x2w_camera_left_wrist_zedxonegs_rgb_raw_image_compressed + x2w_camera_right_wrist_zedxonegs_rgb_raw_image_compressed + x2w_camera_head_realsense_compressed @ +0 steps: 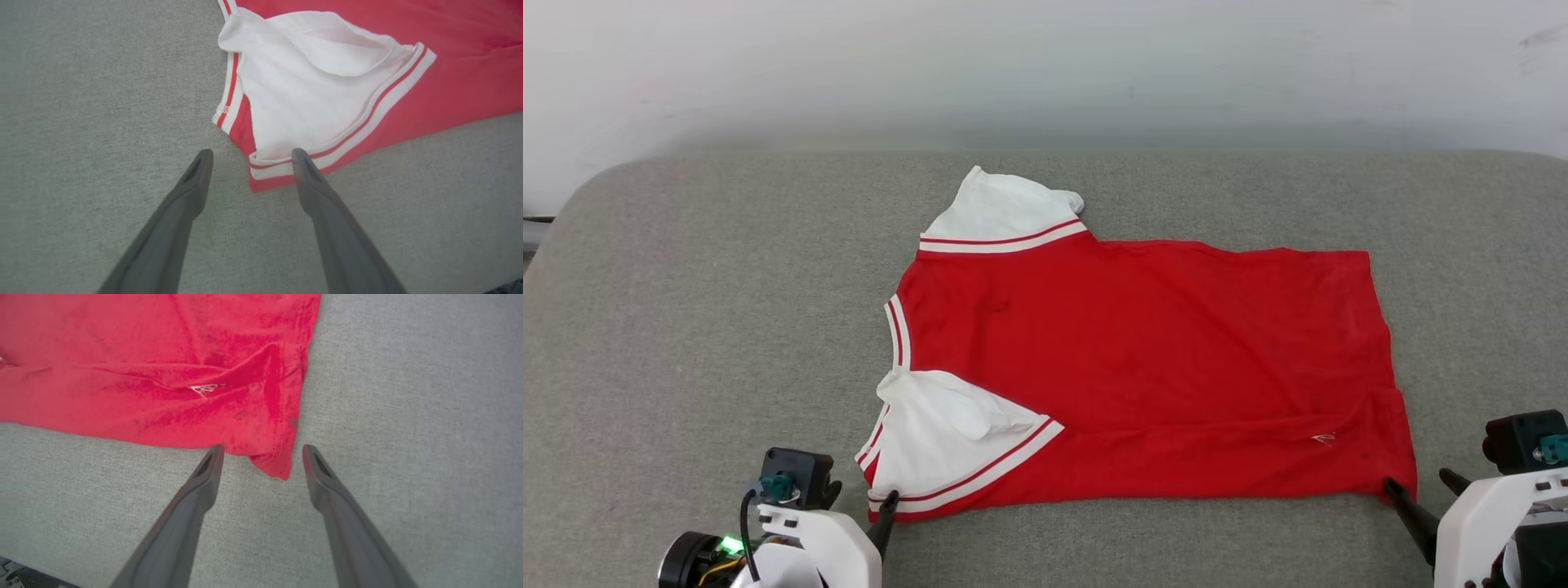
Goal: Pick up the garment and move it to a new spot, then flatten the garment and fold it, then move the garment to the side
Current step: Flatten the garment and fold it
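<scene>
The garment (1143,359) is lying nearly flat, folding already begun; left gripper (252,152) and right gripper (263,448) are gaping, a corner between each one's tips.

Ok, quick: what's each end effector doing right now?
Left end effector: open, holding nothing, fingers either side of the garment sleeve corner.
Right end effector: open, holding nothing, at its hem corner.

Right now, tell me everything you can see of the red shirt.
The garment is soft red fabric with white short sleeves and red-white striped trim, no print showing. It lies flat on the grey cushion with its near side and sleeve folded in, neck toward the left, hem right, lightly creased. The left hand and right hand, both open, straddle its near corners.
</scene>
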You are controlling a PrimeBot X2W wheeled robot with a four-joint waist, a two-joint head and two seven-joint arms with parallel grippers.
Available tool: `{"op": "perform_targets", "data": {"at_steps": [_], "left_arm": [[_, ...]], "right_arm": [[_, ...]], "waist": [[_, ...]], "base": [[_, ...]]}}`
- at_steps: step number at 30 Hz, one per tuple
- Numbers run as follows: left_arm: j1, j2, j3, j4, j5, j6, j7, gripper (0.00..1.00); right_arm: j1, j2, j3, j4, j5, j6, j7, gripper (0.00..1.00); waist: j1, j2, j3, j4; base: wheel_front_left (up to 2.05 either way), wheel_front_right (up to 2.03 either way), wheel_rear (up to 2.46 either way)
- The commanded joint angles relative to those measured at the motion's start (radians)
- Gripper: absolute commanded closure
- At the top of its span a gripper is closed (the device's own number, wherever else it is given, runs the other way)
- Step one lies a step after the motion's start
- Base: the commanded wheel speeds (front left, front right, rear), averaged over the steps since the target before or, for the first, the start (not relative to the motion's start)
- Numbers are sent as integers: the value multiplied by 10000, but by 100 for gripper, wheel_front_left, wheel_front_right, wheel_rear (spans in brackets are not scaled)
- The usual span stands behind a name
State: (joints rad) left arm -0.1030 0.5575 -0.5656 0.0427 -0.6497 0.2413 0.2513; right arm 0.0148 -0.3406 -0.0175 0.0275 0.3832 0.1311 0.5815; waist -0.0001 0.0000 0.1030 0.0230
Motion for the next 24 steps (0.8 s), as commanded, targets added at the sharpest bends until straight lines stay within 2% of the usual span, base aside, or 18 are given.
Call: {"op": "perform_targets", "data": {"at_steps": [1,8,15,20,23,24], "left_arm": [[0,94,22,-88,78,116,86,0],[-322,90,-16,-31,96,191,329,0],[-576,0,-102,469,177,293,507,0],[-585,-143,-324,873,16,81,709,0],[-609,-291,-565,1320,-89,-190,946,0],[-607,-363,-648,1496,-195,-308,1078,67]], "right_arm": [[186,230,-155,-418,-181,-8,237,0],[289,695,-490,-1513,-698,-8,918,0],[180,786,-601,-1824,-793,-8,999,0],[56,775,-611,-1915,-837,-8,913,0],[1,739,-629,-1944,-872,-8,862,0],[-17,716,-631,-1945,-886,-8,853,0]], "waist": [[1,0,84,-58],[1,0,484,-191],[1,0,808,-279],[1,0,1051,-318],[1,0,1206,-320],[1,0,1252,-314]], "base": [[0,0,0],[0,0,0],[0,0,0],[0,0,0],[0,0,0],[0,0,0]]}}
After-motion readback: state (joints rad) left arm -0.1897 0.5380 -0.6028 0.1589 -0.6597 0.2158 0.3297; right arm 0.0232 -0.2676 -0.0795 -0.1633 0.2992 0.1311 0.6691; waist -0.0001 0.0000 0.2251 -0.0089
